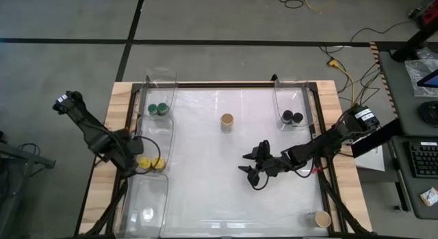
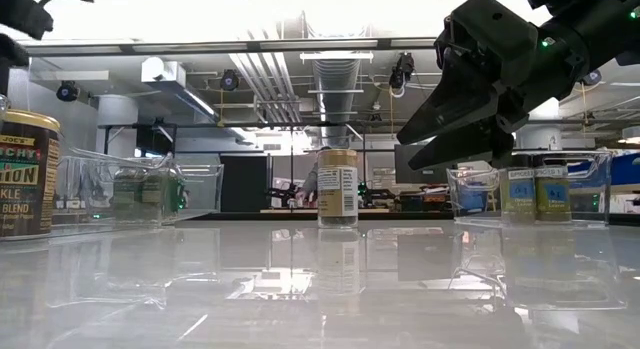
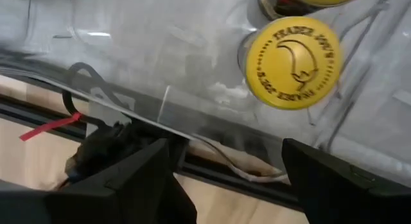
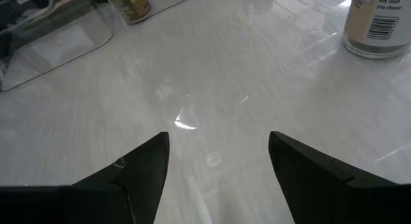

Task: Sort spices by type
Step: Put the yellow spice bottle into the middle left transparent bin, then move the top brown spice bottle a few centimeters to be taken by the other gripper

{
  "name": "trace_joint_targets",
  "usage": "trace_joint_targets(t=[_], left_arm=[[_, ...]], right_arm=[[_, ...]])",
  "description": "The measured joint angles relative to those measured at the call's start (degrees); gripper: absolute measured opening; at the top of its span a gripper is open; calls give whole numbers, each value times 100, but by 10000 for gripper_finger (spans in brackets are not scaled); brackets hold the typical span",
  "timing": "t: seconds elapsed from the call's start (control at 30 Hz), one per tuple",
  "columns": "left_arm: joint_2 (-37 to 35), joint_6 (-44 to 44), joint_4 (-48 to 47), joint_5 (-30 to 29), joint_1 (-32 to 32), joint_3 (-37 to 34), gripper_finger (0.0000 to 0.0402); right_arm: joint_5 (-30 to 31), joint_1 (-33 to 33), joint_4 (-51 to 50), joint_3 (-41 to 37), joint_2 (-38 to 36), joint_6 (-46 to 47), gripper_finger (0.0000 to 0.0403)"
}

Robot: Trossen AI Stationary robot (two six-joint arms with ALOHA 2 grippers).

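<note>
High view: right pincer released and empty mid-surface, left pincer released at yellow-lidded jars; next likely reaching the tan-lidded jar.

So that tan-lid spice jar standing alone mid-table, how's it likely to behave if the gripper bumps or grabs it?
The tan-lid jar is tall and narrow, so a high bump could tip it. On its side it would probably roll. The glossy table may let it slide.
</note>
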Motion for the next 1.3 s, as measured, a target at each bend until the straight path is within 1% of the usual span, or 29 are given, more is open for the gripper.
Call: trace_joint_targets(t=[0.1,0.17,0.27,0.33,0.5,0.67,0.83,0.93,1.1,1.17,1.2,1.3], left_arm=[[-29,0,125,-31,0,-223,286],[33,6,175,-67,1,-237,285],[161,9,202,-378,0,-233,282],[253,12,213,-479,4,-237,280],[490,143,265,-487,4,-239,276],[573,223,287,-490,4,-239,276],[554,223,298,-436,4,-210,276],[526,240,287,-296,4,-150,276],[500,484,-59,42,3,161,276],[446,598,-30,-98,0,361,276],[401,698,36,-285,0,465,276],[304,971,223,-1176,0,874,276]], right_arm=[[0,0,0,0,0,0,250],[0,0,2,0,0,0,248],[2,0,2,0,0,0,246],[2,0,2,0,0,0,247],[2,0,4,0,0,74,255],[2,0,6,0,0,79,265],[2,0,8,0,0,76,271],[2,0,11,0,0,80,272],[4,-2,22,0,0,555,263],[84,-22,25,0,0,573,258],[155,-44,29,0,0,546,256],[399,-160,65,0,0,515,249]])
